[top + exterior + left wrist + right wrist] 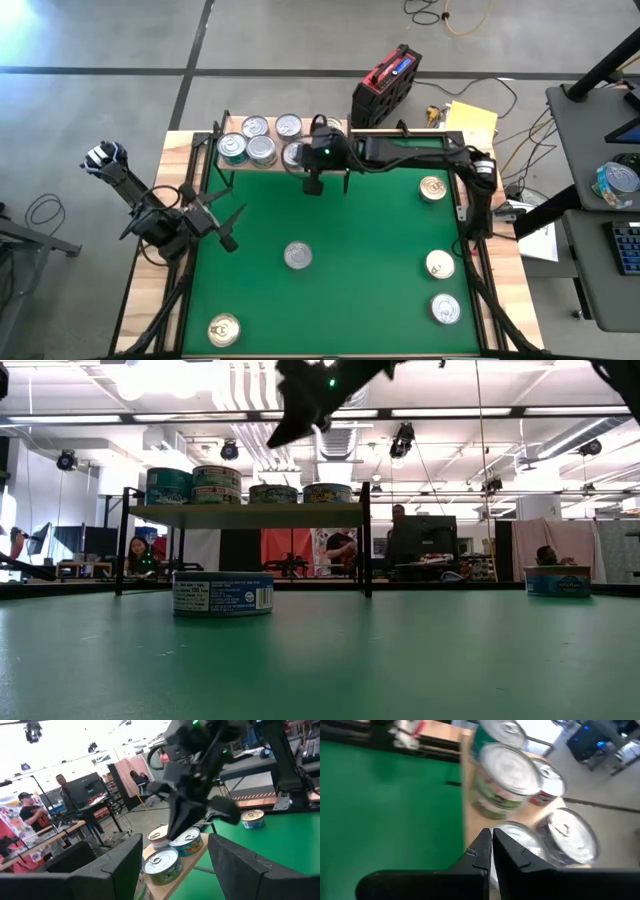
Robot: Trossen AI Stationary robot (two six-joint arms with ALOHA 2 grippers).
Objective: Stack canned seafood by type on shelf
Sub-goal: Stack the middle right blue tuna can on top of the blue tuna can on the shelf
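Nearest to low camera: blue-labelled round flat tin (222, 594), alone mid-mat, closer to left gripper (222, 222), fingers spread, empty. Right gripper (491, 851), fingers pressed together, empty, over small light-wood shelf (232, 166), beside stacked silver-topped tins (261, 150).

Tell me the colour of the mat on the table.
Green; the mat shows best in the high view.
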